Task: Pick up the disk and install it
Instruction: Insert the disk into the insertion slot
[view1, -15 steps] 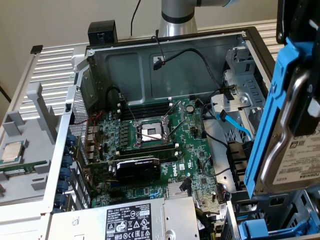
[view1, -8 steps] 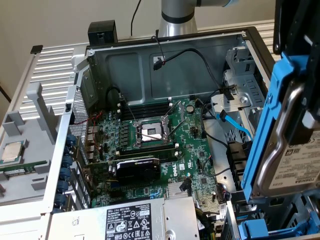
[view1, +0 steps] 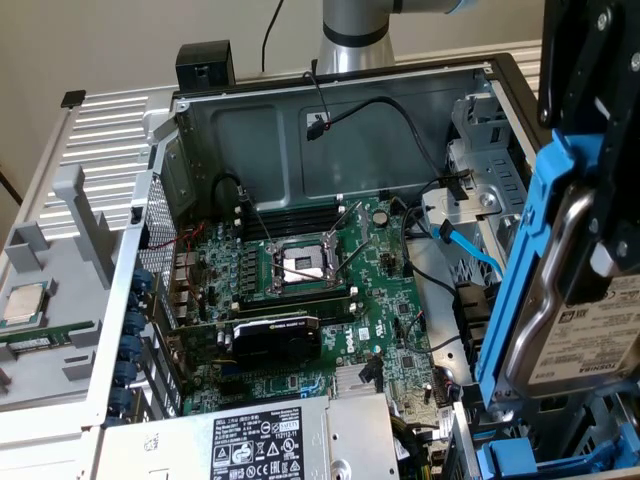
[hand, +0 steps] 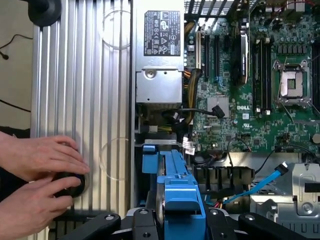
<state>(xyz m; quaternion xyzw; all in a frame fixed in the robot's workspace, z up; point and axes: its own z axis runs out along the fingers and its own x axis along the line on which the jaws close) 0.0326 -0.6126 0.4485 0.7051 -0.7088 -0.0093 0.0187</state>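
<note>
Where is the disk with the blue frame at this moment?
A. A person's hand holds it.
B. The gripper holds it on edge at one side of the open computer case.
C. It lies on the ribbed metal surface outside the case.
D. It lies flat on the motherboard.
B: the disk stands on edge, its blue frame clamped in the gripper, at the exterior view's right side of the open computer case.

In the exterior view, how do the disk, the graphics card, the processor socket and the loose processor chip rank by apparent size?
1. disk, largest, though nearness to the camera inflates it.
2 and 3. graphics card and processor socket look alike; I do not rank them.
4. loose processor chip, smallest.
</note>
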